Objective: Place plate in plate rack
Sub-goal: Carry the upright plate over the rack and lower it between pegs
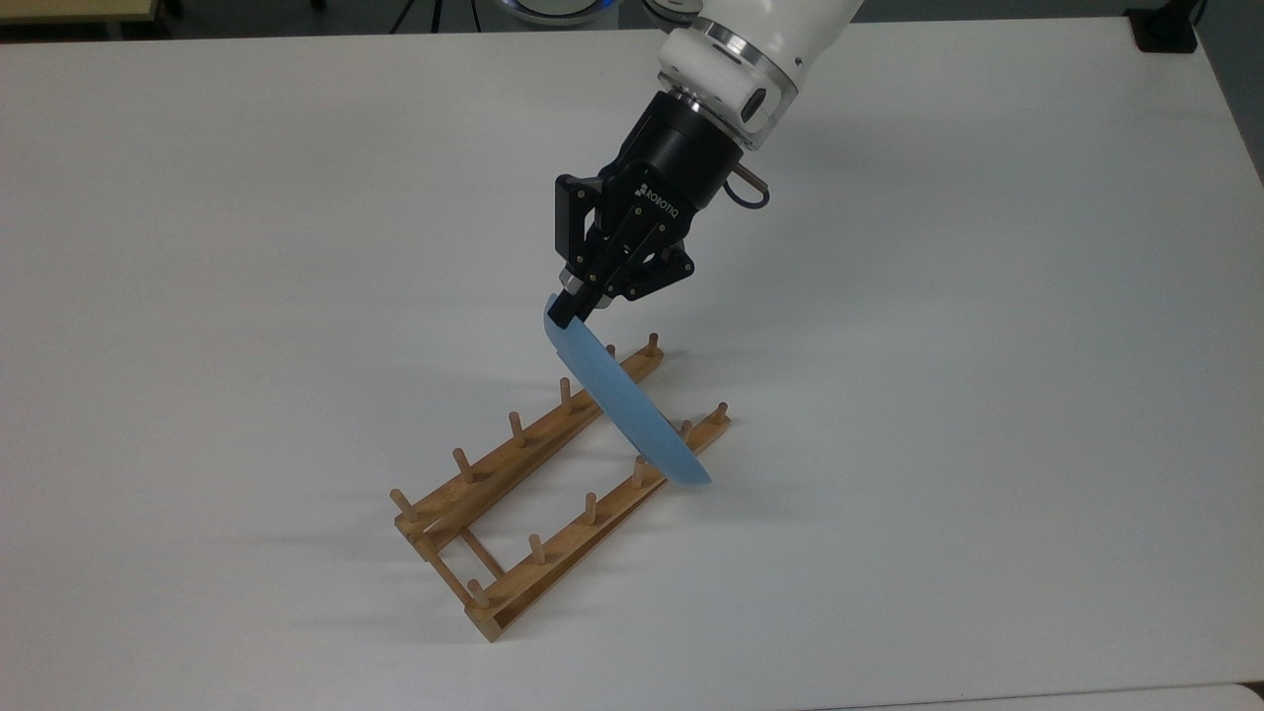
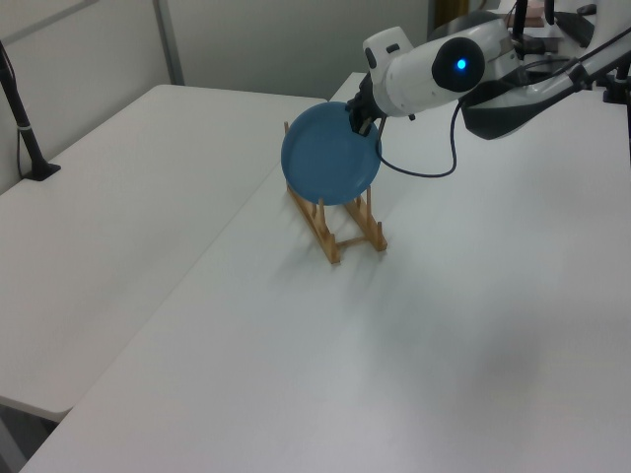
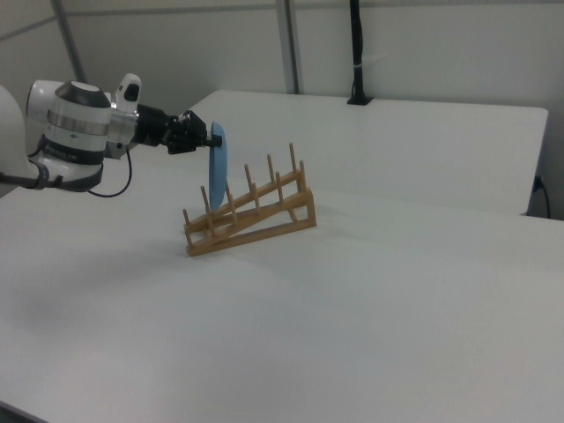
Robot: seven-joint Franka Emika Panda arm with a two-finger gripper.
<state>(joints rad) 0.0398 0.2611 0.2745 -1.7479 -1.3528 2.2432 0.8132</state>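
The light-blue plate (image 1: 624, 400) stands on edge across the far end of the wooden plate rack (image 1: 513, 499), between its upright pegs. My gripper (image 1: 571, 308) is shut on the plate's upper rim, coming down from the top view's upper right. In the left view the plate (image 2: 328, 166) faces the camera with its lower part down among the pegs of the rack (image 2: 340, 225); the gripper (image 2: 355, 116) pinches its upper right rim. The right view has the plate (image 3: 215, 171) edge-on, upright near the low left end of the rack (image 3: 251, 220), gripper (image 3: 208, 138) at its top.
The rack sits on a wide white table (image 1: 987, 395). A black post (image 2: 25, 128) stands at the left view's far left, a black clamp block (image 1: 1165, 30) at the top view's upper right corner. A second white table (image 3: 397, 141) joins behind the rack.
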